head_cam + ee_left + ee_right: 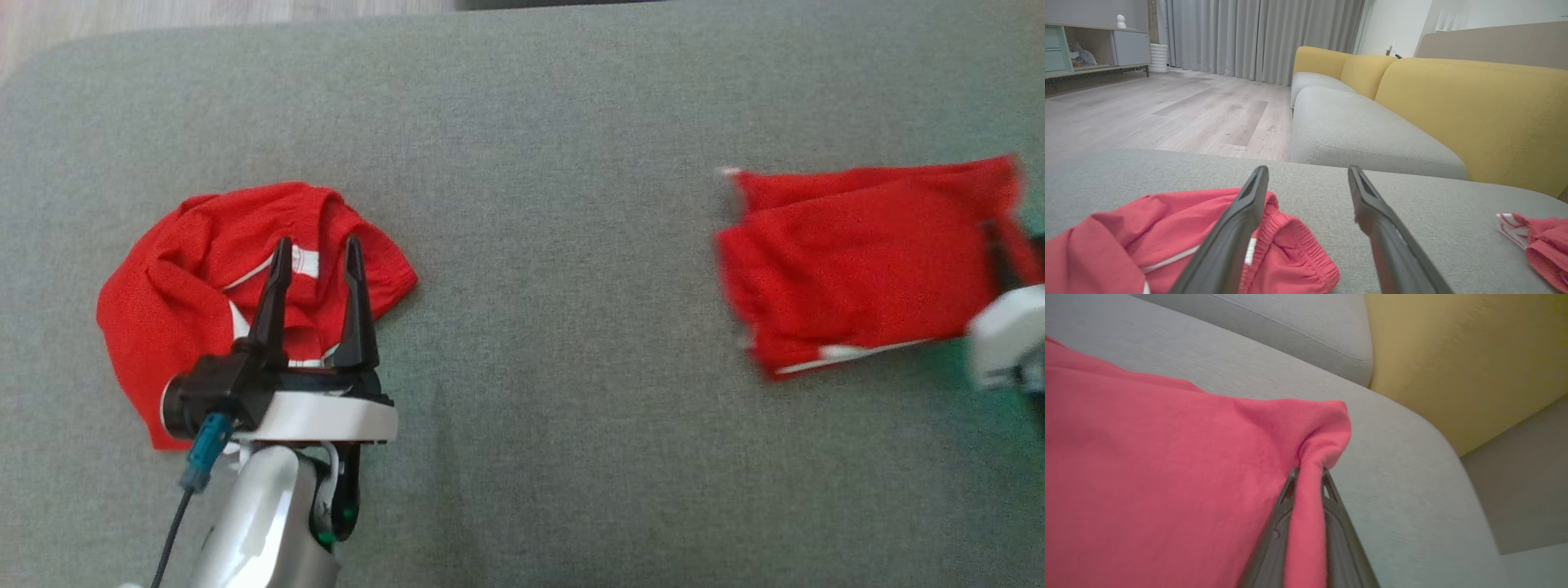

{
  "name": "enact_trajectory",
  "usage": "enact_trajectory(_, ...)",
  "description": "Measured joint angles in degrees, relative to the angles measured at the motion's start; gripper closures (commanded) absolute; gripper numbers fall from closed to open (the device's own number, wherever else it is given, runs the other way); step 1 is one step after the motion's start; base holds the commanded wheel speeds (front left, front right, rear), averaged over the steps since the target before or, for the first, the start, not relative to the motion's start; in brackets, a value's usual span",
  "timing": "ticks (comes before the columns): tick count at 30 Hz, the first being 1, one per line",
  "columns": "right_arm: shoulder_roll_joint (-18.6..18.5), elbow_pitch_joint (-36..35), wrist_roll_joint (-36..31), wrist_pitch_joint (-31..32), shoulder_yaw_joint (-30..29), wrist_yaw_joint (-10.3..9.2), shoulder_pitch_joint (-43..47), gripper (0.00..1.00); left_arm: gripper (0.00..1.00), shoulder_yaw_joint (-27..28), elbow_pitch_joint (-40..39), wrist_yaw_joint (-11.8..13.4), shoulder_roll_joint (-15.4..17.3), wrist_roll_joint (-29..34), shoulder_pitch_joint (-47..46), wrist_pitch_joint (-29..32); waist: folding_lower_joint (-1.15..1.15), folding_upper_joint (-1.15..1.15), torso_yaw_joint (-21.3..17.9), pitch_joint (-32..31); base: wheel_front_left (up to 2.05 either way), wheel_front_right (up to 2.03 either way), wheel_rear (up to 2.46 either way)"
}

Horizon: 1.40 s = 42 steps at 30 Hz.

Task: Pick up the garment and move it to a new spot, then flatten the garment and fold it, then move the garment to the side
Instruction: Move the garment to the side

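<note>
Jaws on my right gripper (1308, 473) are pressed together on a pinch of the folded garment (857, 269). In the right wrist view I see red cloth squeezed between the two dark fingers, at a corner of the cloth. The folded garment lies on the right side of the gray cushion (555, 245), and it looks blurry in the head view. It has a thin white stripe along the edge near me.

My left gripper (318, 249) hangs over the bunched garment (171, 302), which is a red heap on the left side of the cushion. Its jaws are spread wide and hold nothing. I cannot tell if the tips touch the cloth.

The two red things are well apart, with bare cushion between them. In the left wrist view I see a yellow sofa (1474, 106) past the cushion, a wood floor (1167, 110) and gray curtains (1249, 36).
</note>
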Motion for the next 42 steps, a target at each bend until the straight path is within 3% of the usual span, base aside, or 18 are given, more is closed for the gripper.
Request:
enact_trajectory(5,-9.40,2.83,-0.19,0.25,-1.65,0.00,-2.43,1.00,0.00,-0.05,-0.45,-0.10,0.00,0.00,-0.26,0.00,0.00,0.00,0.51,1.47,0.00,0.00,0.00)
enact_trajectory(8,-12.81,5.43,-1.33,0.19,-3.89,0.00,-4.21,1.00,0.00,-0.07,-0.70,-0.10,0.00,0.00,-1.20,0.00,0.00,0.00,1.04,2.53,0.00,0.00,0.00)
enact_trajectory(12,-14.39,8.73,-3.28,0.00,-6.42,0.00,-5.75,1.00,0.00,-0.11,-0.93,-0.37,-0.01,0.00,-2.15,0.00,0.00,0.00,1.85,3.93,0.00,0.00,0.00)
enact_trajectory(20,-14.15,12.01,-6.79,-1.54,-10.50,0.00,-7.61,1.00,0.00,-0.09,-0.92,-0.53,-0.02,0.04,-2.18,0.00,0.01,0.00,2.42,5.23,0.00,0.00,0.00)
enact_trajectory(22,-13.58,11.99,-7.93,-2.08,-11.47,0.00,-8.41,0.00,0.00,-0.10,-0.89,-0.52,-0.02,0.04,-2.20,0.00,0.01,0.00,2.22,5.05,0.00,0.00,0.00)
enact_trajectory(27,-10.72,10.69,-10.48,-3.53,-13.59,0.00,-9.11,0.00,0.00,-0.07,-0.76,-0.52,-0.02,0.03,-2.27,0.00,0.00,0.00,1.66,3.29,0.00,0.00,0.00)
enact_trajectory(32,-5.16,5.81,-11.01,-5.76,-14.30,0.00,-9.11,0.00,0.00,0.32,-0.77,-0.49,-0.02,0.03,-2.05,0.00,0.00,0.00,1.16,0.02,0.00,0.00,0.00)
enact_trajectory(42,9.31,-15.03,-3.85,-7.90,-9.59,0.00,-3.37,0.00,0.00,1.52,-1.04,0.01,-0.01,0.03,2.32,0.00,-0.01,0.00,1.23,-7.83,0.00,0.00,0.00)
